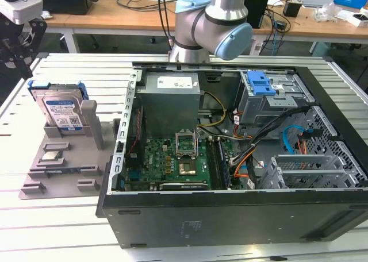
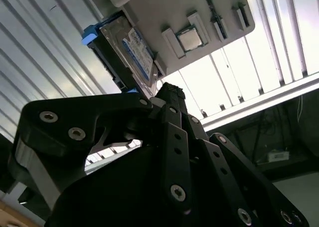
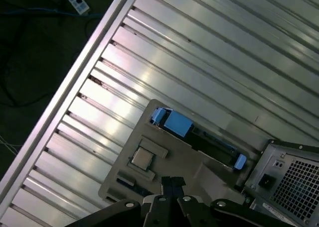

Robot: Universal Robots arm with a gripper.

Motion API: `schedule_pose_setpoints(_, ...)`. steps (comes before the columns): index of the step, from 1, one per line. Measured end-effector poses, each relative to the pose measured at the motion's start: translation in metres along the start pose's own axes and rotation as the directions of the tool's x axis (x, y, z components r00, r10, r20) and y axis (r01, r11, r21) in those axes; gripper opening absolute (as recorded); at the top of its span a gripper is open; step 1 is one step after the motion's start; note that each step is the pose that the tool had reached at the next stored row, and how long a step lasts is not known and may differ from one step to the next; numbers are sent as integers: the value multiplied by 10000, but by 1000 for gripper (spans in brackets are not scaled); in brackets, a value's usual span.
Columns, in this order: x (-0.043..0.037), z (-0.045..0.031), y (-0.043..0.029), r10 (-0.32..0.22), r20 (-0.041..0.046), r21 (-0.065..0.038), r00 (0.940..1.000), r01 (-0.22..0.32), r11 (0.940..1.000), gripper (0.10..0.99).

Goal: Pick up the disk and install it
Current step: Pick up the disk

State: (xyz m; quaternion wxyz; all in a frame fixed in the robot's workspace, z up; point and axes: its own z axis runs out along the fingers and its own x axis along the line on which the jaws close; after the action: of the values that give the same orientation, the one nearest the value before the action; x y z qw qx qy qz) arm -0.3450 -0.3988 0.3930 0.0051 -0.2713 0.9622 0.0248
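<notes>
The disk (image 1: 62, 110), a silver drive with a white-and-blue label in a blue bracket, stands upright on edge in a slot of the grey holder (image 1: 63, 173) on the exterior view's left. My black gripper (image 1: 16, 43) hangs above and to the left of it, clear of the disk. In the second wrist view the fingers meet at one tip (image 2: 168, 91), shut with nothing between them, just short of the disk (image 2: 130, 50). The first wrist view looks down on the disk's blue top edge (image 3: 197, 136), with the gripper (image 3: 172, 181) over the holder.
A small square silver chip (image 1: 52, 156) lies on the holder in front of the disk. The open computer case (image 1: 230, 213) fills the middle and right, with a drive cage and blue latch (image 1: 260, 84) at its back. The ribbed metal table (image 1: 69, 72) lies around them.
</notes>
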Motion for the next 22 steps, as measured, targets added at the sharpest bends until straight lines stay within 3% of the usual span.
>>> schedule_pose_setpoints(5,0,0,0,-625,-27,-15,9980,625,9980,102)
schedule_pose_setpoints(9,0,0,0,-1470,-64,-39,9891,1470,9891,102)
schedule_pose_setpoints(13,0,0,0,-1927,-82,-53,9812,1927,9812,102)
schedule_pose_setpoints(22,0,0,0,-3059,-127,-93,9520,3058,9520,102)
